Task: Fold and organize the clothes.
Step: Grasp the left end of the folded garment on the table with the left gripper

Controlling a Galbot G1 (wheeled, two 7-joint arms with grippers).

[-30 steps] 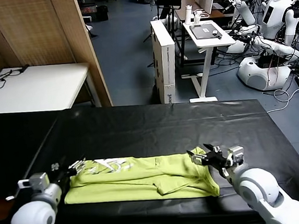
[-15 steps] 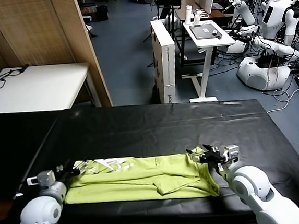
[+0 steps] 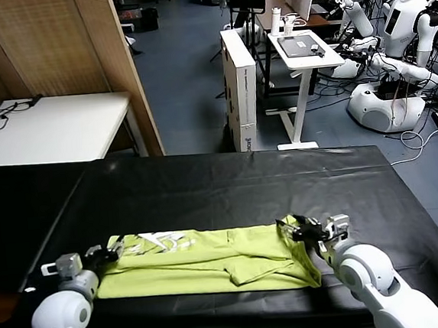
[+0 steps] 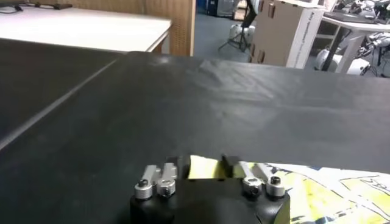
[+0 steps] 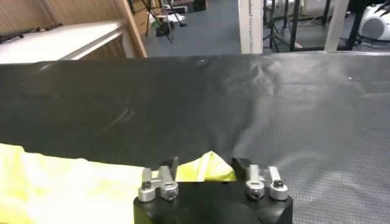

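Shirt (image 3: 212, 260) lies as a long folded strip along the near edge of the black worktop (image 3: 228, 182), print at its left end.

Left hand (image 3: 104, 253) has slid in low to the strip's left end since a second ago; its fingers, still spread, now sit around a yellow edge (image 4: 204, 168).

Right hand (image 3: 311, 230) likewise drew in at the right end, fingers closing around a raised tuck of cloth (image 5: 210, 167).

Judgement: both ends being gripped, likely for the next fold.

Far side of worktop bare.
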